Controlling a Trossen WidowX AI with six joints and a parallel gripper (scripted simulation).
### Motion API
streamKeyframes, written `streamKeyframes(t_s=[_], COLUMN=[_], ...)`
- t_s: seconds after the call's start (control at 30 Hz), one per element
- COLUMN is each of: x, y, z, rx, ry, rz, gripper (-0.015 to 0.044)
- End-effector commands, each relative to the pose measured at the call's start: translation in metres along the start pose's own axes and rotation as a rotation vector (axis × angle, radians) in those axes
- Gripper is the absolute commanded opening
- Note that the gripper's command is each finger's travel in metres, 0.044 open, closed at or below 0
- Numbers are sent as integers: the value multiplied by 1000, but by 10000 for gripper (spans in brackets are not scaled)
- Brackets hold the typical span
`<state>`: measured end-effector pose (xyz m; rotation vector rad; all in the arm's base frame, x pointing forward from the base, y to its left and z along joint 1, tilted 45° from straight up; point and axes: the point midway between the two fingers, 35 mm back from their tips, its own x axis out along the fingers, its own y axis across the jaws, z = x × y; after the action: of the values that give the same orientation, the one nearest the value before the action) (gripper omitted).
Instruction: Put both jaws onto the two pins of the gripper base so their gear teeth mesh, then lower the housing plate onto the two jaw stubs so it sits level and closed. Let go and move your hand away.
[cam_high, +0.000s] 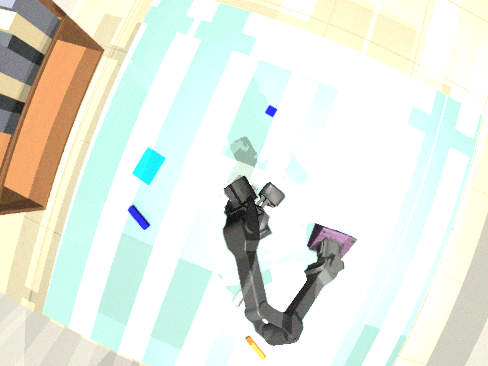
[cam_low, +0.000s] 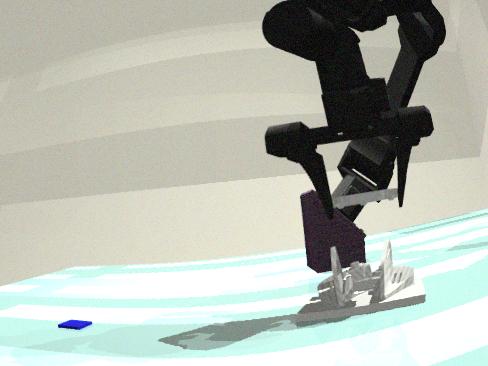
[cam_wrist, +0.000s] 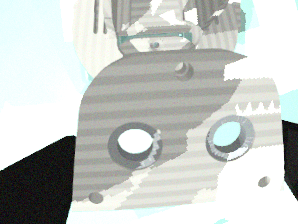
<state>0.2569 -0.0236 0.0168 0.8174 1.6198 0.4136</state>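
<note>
My gripper (cam_high: 257, 197) (cam_low: 366, 208) (cam_wrist: 173, 138) is shut on the housing plate (cam_low: 370, 198) (cam_wrist: 150, 100), a pale ribbed plate with two round holes, one finger at each side edge. It hangs nearly level, clearly above the gripper base (cam_low: 362, 308) and not touching it. The base lies flat on the table. Two pale jaws, a left one (cam_low: 336, 275) and a right one (cam_low: 386, 272), stand on it with their tips up. Parts of the assembly show beyond the plate's rounded edge in the wrist view. The pins and the meshing of the teeth cannot be made out.
The purple arm mount (cam_high: 334, 237) (cam_low: 327, 240) stands behind the base in the exterior view. A small blue square (cam_high: 271, 111) (cam_low: 75, 324), a cyan block (cam_high: 149, 166), a dark blue bar (cam_high: 139, 217) and an orange bar (cam_high: 255, 347) lie around. A brown shelf (cam_high: 52, 115) stands at left.
</note>
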Motion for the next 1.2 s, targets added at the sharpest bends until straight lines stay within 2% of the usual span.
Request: streamKeyframes(t_s=[0.0,0.5,1.17], x=[1,2,34], y=[-1,-1,-1], z=[0,0,2], rx=[-5,-5,-4], ry=[3,3,1], rz=[-3,-3,-3], gripper=[351,351,351])
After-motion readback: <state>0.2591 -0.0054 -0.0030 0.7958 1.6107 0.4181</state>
